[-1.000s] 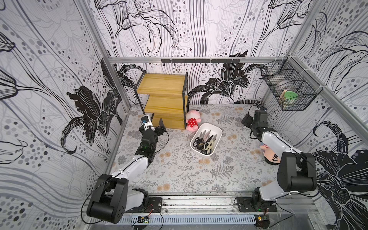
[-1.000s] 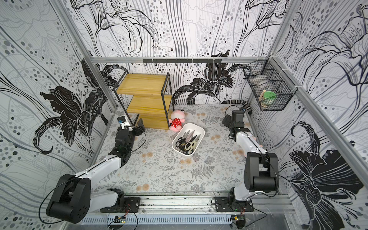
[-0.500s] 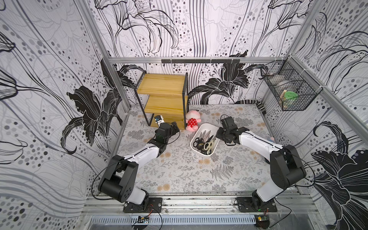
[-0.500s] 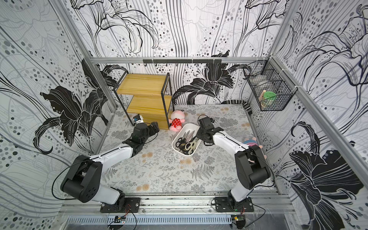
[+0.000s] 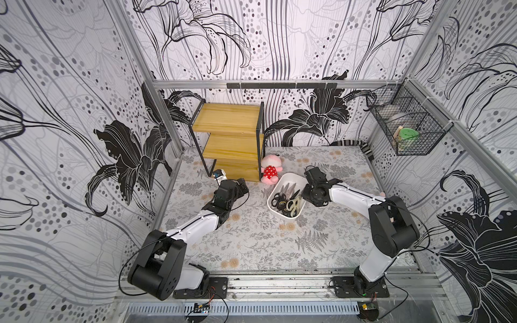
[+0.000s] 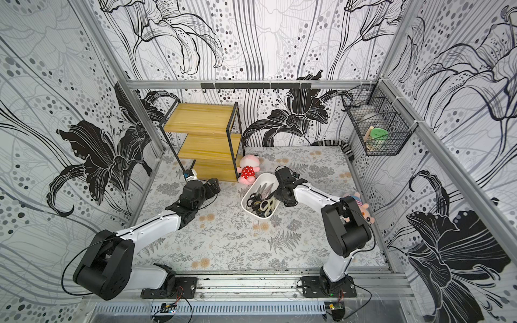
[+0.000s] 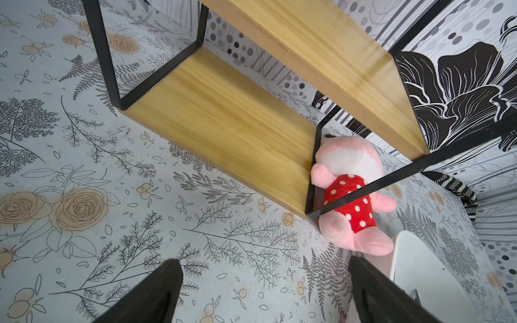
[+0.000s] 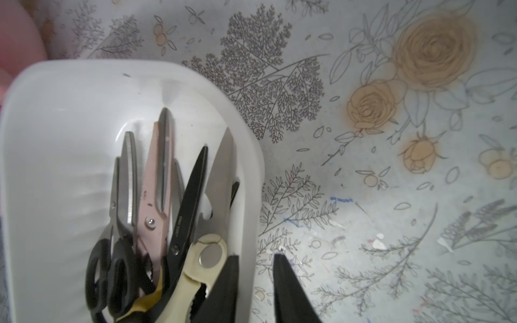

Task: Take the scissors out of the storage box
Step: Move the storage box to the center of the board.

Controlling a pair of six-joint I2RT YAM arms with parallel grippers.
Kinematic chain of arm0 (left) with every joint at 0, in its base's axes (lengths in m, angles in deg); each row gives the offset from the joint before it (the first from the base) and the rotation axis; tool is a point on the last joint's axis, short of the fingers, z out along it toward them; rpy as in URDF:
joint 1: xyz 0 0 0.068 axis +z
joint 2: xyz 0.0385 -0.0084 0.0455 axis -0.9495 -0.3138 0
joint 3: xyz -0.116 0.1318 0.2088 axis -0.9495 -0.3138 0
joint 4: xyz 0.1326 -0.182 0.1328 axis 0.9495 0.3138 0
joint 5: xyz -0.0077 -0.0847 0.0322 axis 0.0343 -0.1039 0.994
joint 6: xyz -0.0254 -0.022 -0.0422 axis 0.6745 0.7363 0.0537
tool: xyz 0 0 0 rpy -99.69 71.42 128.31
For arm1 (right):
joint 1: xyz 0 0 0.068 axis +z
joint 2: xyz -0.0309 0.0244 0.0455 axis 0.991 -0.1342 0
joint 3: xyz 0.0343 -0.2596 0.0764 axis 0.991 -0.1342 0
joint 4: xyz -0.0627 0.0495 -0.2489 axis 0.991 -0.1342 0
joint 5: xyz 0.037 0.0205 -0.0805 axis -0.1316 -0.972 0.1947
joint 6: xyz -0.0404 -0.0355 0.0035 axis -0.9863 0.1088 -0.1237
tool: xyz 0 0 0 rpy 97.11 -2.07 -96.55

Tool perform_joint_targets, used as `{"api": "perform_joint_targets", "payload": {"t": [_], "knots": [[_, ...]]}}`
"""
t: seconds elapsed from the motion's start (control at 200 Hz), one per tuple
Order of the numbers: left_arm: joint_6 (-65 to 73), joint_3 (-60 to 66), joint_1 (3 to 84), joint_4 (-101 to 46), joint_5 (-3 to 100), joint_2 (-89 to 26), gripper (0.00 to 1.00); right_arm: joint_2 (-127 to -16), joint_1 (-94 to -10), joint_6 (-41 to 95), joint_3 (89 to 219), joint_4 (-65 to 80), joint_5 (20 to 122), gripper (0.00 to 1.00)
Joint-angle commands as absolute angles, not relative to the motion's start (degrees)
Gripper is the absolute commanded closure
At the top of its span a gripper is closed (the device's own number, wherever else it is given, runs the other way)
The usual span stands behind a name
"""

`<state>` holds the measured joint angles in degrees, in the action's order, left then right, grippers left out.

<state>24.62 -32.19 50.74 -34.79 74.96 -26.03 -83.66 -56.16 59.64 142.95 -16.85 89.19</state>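
While all the scissors [image 8: 156, 212] are lying in the white box [image 8: 56, 125], none out yet, the right fingers [image 8: 288, 293] are pinching its wall, nearly shut; the left fingers [image 7: 151, 296] are hanging wide open, empty.

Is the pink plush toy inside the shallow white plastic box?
No, the pink plush toy lies on the floral tabletop beside the yellow wooden shelf.

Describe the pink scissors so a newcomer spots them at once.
Start at the wooden shelf; a white box lies beside the plush toy at its foot. Of the scissors inside, only one pair is pale pink along its blades; its neighbours show steel, black or cream.
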Motion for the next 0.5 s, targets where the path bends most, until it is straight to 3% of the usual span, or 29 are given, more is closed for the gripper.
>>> {"api": "perform_joint_targets", "payload": {"t": [0.0, 0.115, 0.496], "knots": [[24.68, -31.87, 50.67, -33.75, 74.54, -25.47, 0.03, -85.44, -55.62, 59.31, 145.74, -17.96, 89.66, 0.85], [24.08, -30.65, 50.68, -32.61, 73.65, -25.83, 0.02, -85.6, -55.5, 57.39, 147.13, -19.6, 89.61, 1.0], [22.61, -28.23, 50.67, -29.29, 70.67, -24.84, 0.02, -77.26, -51.02, 47.96, 145.61, -25.79, 83.07, 1.0]]}}
